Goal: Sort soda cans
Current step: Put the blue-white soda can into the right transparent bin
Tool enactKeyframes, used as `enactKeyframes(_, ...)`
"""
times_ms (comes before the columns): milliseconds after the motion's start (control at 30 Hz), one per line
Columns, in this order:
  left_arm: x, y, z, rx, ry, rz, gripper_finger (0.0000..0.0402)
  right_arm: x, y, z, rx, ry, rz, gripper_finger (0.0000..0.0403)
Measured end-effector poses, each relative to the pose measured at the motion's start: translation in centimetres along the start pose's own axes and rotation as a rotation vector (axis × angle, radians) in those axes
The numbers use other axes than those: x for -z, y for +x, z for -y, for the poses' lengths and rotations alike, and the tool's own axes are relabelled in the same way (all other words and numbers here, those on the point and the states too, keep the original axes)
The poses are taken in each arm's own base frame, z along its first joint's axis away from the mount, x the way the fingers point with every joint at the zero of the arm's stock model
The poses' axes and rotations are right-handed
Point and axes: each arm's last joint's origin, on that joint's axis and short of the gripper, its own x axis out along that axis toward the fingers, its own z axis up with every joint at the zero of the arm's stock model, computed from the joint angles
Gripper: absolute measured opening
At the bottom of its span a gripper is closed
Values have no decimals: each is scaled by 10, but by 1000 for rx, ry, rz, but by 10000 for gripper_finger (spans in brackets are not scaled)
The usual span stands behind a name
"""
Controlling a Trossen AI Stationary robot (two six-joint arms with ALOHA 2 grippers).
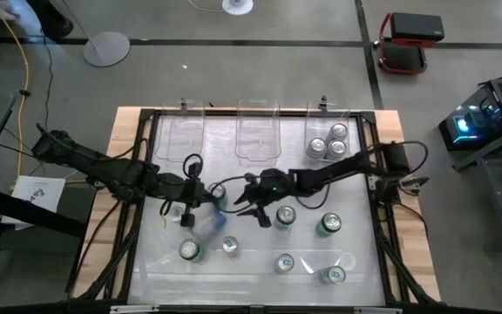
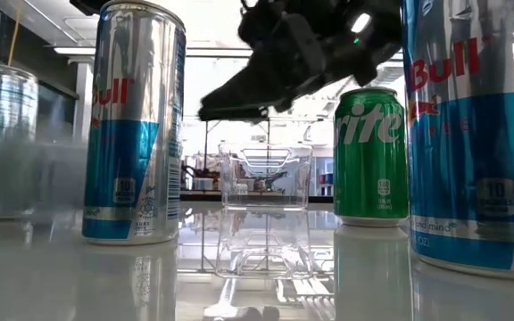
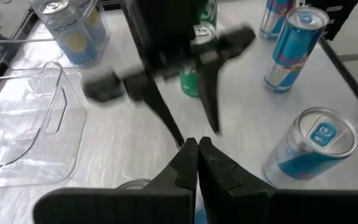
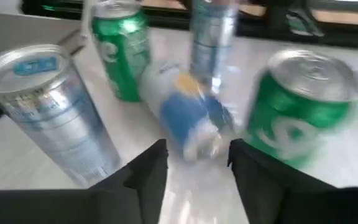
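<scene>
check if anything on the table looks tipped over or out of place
One can, silver with a blue and yellow label, lies on its side near the middle of the table, while the green cans and others around it stand upright. The right tool sits just in front of it, fingers apart on either side, not touching it.

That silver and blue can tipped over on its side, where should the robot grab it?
Grip the tipped silver and blue aluminium can around its body's middle, from above, one finger on each long side. Lying flat, it could roll, so squeeze across the curve. The open right pincer faces it.
</scene>
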Motion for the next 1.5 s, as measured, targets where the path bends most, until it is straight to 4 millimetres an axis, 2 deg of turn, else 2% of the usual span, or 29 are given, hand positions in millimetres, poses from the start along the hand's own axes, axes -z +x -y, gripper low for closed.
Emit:
enactKeyframes(133, 0, 0, 0, -2, 29, 3, 0, 3, -15, -3, 42, 6, -27, 134)
enactKeyframes(200, 0, 0, 0, -2, 31, 0, 0, -8, -22, -3, 67, -2, 24, 129)
enactKeyframes(333, 3, -1, 0, 8, 43, -33, 0, -9, -22, -4, 69, -6, 38, 128)
enactKeyframes(467, 10, -8, -2, 2, 85, -154, 0, -16, -23, -4, 73, -19, 99, 128)
enactKeyframes(600, 12, -19, -5, 13, 41, -286, 0, -20, -23, -4, 77, -27, 139, 129)
enactKeyframes(700, 18, -18, -3, 92, -10, -368, 0, -24, -23, -3, 88, -41, 177, 129)
enactKeyframes(800, 24, -6, -1, 186, -53, -478, 0, -24, -24, -2, 128, -57, 182, 129)
enactKeyframes(933, 31, 21, -2, 255, -41, -580, 0, -24, -24, -1, 143, -65, 181, 129)
enactKeyframes(1133, 38, 65, -9, 403, -75, -628, 0, -25, -30, -5, 123, -34, 124, 129)
enactKeyframes(1333, 48, 87, -18, 421, -59, -674, 0, -32, -48, -14, 102, -5, 47, 129)
enactKeyframes(1500, 48, 96, -20, 425, -45, -638, 0, -42, -62, -26, 105, -17, 47, 129)
